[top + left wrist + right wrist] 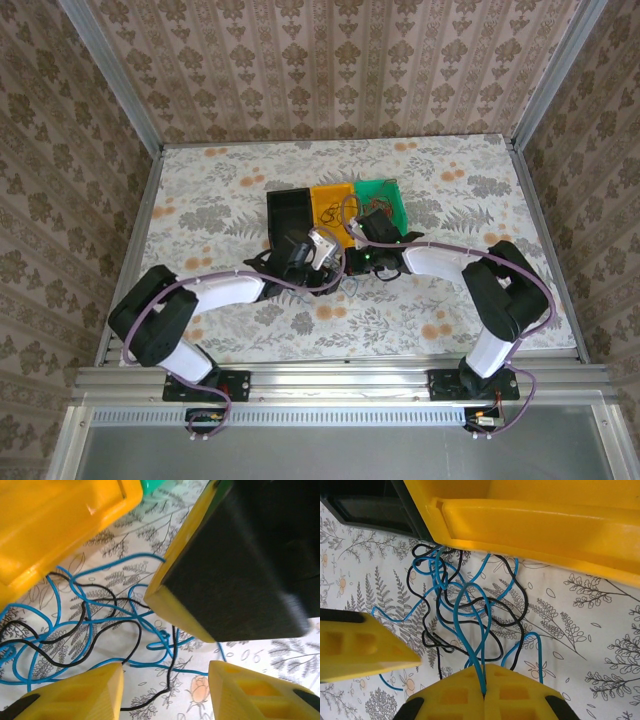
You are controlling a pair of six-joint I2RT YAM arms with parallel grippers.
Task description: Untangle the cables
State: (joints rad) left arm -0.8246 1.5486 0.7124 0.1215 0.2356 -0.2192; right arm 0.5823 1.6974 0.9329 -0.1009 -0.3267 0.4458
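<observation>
Judging by the heap, you are early in the job. The cables (95, 625) lie on the flowered tablecloth (590, 630) just in front of the yellow bin (530, 525). The blue cable (476, 650) and the black cable (522, 622) cross each other in many loops, and nothing is laid apart yet.

Your right gripper (484, 696) is pressed together on a strand of the blue cable, which rises from the tangle into its tips. Your left gripper (165, 670) stands spread over the same tangle, holding nothing.

The left wrist view gives you the loops beneath the right gripper's finger. The right wrist view gives the pinch itself and the black bin (365, 507) beside the yellow bin. From above, the green bin (385, 200) flanks the yellow bin's other side.
</observation>
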